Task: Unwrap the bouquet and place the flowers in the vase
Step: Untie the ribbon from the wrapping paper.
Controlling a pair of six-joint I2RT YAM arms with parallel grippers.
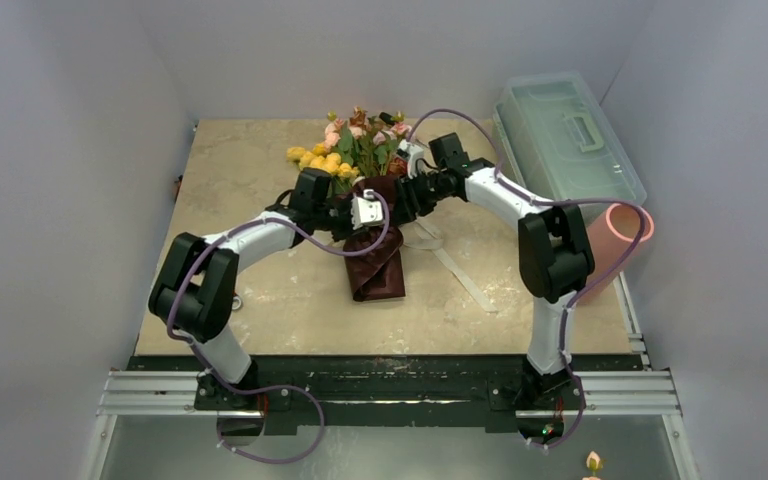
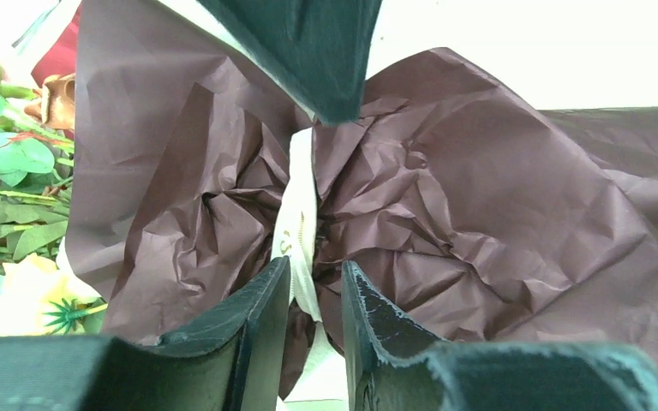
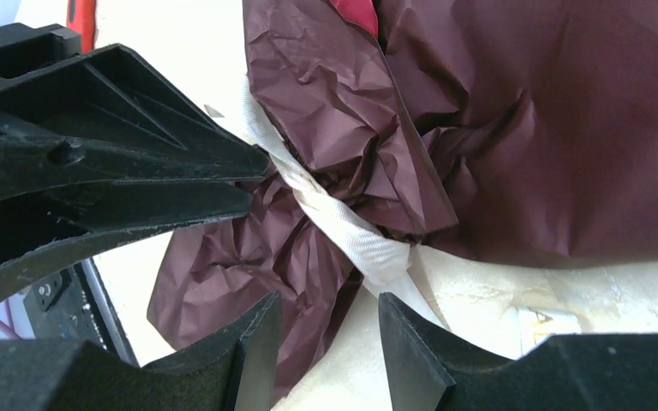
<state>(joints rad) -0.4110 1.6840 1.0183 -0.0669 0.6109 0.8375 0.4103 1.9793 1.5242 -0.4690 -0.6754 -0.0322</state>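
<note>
One bouquet [image 1: 378, 262], tied by one cream ribbon [image 2: 298, 205], is laid mid-table [image 1: 240, 170], its tie flanked by the left gripper [image 2: 315, 267] and right gripper [image 3: 327, 300], both partly parted and empty, with one vase [image 1: 615, 240] at the right edge and bare surface left to the left.

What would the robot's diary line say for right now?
left gripper: open, straddling ribbon | right gripper: open, by ribbon | bouquet: wrapped, on table | vase: right edge, not held
</note>
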